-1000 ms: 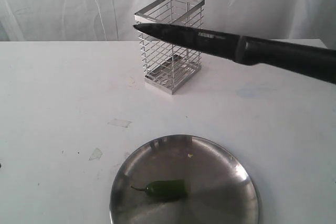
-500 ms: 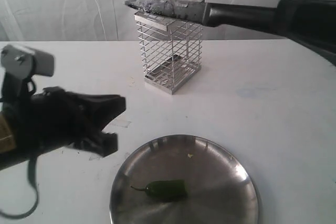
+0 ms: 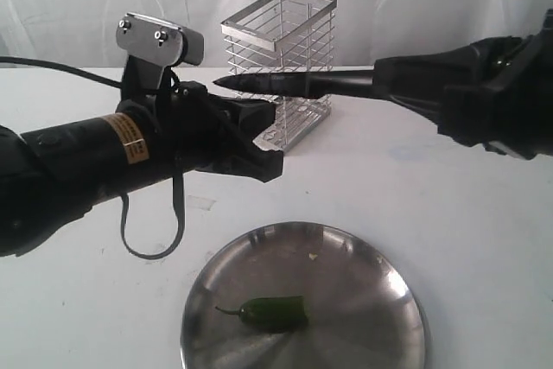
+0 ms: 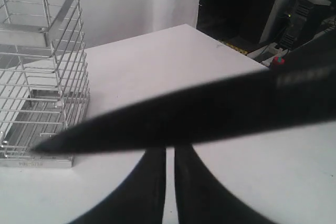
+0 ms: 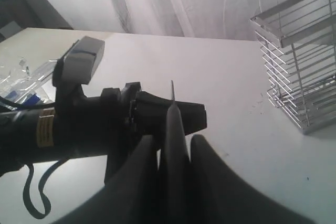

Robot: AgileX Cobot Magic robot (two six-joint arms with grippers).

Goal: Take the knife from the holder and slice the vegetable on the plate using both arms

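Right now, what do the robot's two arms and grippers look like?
Both arms are bulky and black. The left arm carries a yellow-orange label, a looping black cable and a grey metal bracket with screws. The left gripper has broad, rounded black fingers. The right arm looks wrapped in matte black covering; the right gripper has broad, rounded black fingers.

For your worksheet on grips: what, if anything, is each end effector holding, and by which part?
Right end effector holds the knife by its handle; left end effector holds nothing.
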